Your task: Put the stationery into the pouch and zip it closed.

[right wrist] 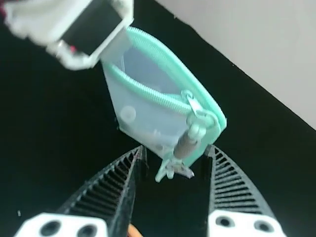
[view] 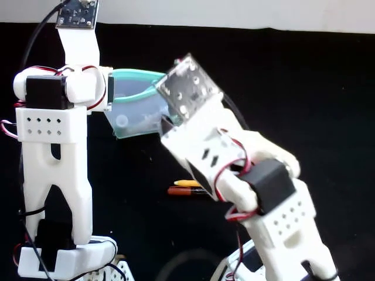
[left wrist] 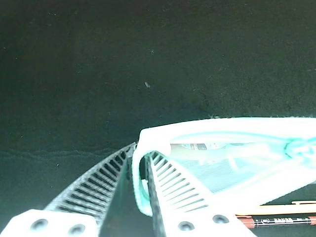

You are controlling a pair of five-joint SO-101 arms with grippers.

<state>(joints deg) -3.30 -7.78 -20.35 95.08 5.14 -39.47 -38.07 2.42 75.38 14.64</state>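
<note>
Pouch (right wrist: pixel 148 98) is pinched at one end by your left gripper (left wrist: pixel 140 163); your right gripper (right wrist: pixel 174 153) gapes open astride its zipper pull (right wrist: pixel 181 147). High view adds two pens (view: pixel 185 191) on the table (view: pixel 304 88), print unreadable.

Table (view: pixel 304 82) surface: matte black, possibly cloth-covered. A plain white wall (view: pixel 246 12) borders its far edge under even light

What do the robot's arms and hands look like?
The left arm and right arm are chunky white plastic with black motor blocks, thin red wires and panels dotted with round holes. The left hand and right hand each have two ribbed fingers.
</note>
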